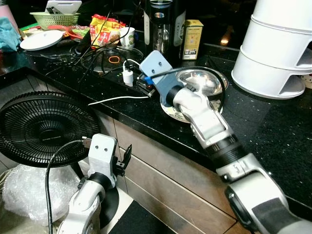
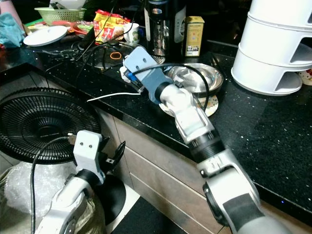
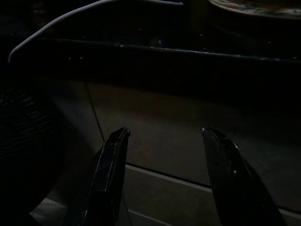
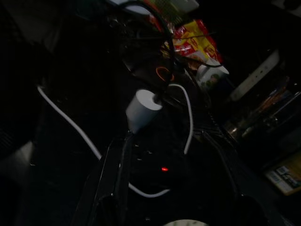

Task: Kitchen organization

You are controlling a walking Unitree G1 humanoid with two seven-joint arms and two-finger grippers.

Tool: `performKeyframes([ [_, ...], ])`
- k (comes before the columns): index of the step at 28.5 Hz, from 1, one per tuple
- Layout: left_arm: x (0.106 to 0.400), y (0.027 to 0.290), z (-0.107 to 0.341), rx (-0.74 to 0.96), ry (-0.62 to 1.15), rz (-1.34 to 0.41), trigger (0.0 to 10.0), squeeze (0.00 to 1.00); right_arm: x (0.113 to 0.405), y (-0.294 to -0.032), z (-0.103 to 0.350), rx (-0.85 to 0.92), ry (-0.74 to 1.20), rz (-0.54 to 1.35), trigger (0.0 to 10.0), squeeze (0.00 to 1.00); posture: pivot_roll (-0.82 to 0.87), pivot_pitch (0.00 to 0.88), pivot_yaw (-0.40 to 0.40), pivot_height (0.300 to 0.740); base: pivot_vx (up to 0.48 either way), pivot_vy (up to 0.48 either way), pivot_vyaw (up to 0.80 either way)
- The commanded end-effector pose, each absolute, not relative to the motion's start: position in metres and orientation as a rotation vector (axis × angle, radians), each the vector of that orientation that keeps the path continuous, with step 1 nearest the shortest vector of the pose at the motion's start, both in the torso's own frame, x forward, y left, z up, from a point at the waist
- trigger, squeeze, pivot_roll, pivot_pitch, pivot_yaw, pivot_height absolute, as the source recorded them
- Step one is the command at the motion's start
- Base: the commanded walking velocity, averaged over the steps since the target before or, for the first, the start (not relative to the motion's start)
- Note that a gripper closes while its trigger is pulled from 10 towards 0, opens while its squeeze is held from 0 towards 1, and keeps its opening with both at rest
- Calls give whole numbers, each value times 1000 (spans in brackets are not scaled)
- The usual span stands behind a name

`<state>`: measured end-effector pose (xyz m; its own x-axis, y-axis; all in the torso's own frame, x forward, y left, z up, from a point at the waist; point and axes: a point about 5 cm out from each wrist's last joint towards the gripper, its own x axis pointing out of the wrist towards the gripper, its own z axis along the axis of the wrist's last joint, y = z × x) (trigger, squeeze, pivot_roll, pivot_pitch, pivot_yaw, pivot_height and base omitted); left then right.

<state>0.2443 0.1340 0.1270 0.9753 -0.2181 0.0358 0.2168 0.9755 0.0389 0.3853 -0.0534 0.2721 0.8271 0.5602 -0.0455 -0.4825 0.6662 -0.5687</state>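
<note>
Going left to right: the black fan (image 1: pixel 46 127) sat on the floor, and the left claw (image 1: pixel 125 157) hung idle beside it below the tabletop (image 1: pixel 273 126) edge, fingers apart with nothing between them. Up top, the white charger (image 1: pixel 128 76) stood plugged into the power strip (image 1: pixel 141 83), its white cable (image 1: pixel 117 100) trailing off toward the fan side. The right claw (image 4: pixel 164 188) hovered just short of that charger, fingers spread and empty, charger dead ahead along its reach. Right arm was clearly the nearer one. The steel bowl (image 1: pixel 202 83) sat just right of the wrist. Only the right wrist view and the left head view showed the strip's red light (image 4: pixel 163 169); the right head view had the wrist blocking it.
</note>
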Motion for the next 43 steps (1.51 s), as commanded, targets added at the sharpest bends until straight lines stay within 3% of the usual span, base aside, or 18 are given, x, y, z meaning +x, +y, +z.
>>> performKeyframes([
  [1, 245, 134, 123, 38, -27, -211, 10000, 0, 389, -58, 271, -626, -91, 582, 10000, 0, 115, 0, -26, 740, 0, 0, 0],
  [5, 245, 133, 123, 36, -28, -211, 10000, 0, 395, -70, 277, -698, -35, 566, 10000, 0, 113, 0, -30, 740, 0, 0, 0],
  [10, 245, 132, 123, 31, -30, -212, 10000, 0, 397, -110, 280, -883, 166, 605, 10000, 0, 108, 0, -31, 740, 0, 0, 0],
  [14, 245, 131, 123, 29, -30, -213, 10000, 0, 400, -128, 285, -925, 223, 562, 10000, 0, 107, 0, -32, 740, 0, 0, 0],
  [30, 247, 133, 122, 31, -25, -213, 10000, 0, 386, -148, 269, -1067, 438, 703, 10000, 0, 104, 0, -26, 740, 0, 0, 0],
  [31, 247, 133, 122, 31, -25, -213, 10000, 0, 386, -149, 269, -1072, 447, 705, 9412, 0, 104, 0, -26, 740, 0, 0, 0],
  [32, 247, 133, 122, 31, -24, -214, 10000, 0, 384, -151, 268, -1084, 463, 716, 7843, 0, 104, 0, -26, 740, 0, 0, 0],
  [34, 247, 133, 121, 31, -23, -215, 10000, 0, 383, -153, 267, -1099, 477, 726, 2039, 0, 104, 0, -26, 740, 0, 0, 0],
  [35, 247, 133, 121, 31, -23, -216, 10000, 0, 382, -154, 268, -1102, 479, 723, 0, 0, 104, 0, -26, 740, 0, 0, 0],
  [43, 247, 133, 120, 32, -20, -217, 10000, 0, 380, -153, 271, -1100, 467, 736, 0, 0, 100, 0, -22, 740, 0, 0, 0],
])
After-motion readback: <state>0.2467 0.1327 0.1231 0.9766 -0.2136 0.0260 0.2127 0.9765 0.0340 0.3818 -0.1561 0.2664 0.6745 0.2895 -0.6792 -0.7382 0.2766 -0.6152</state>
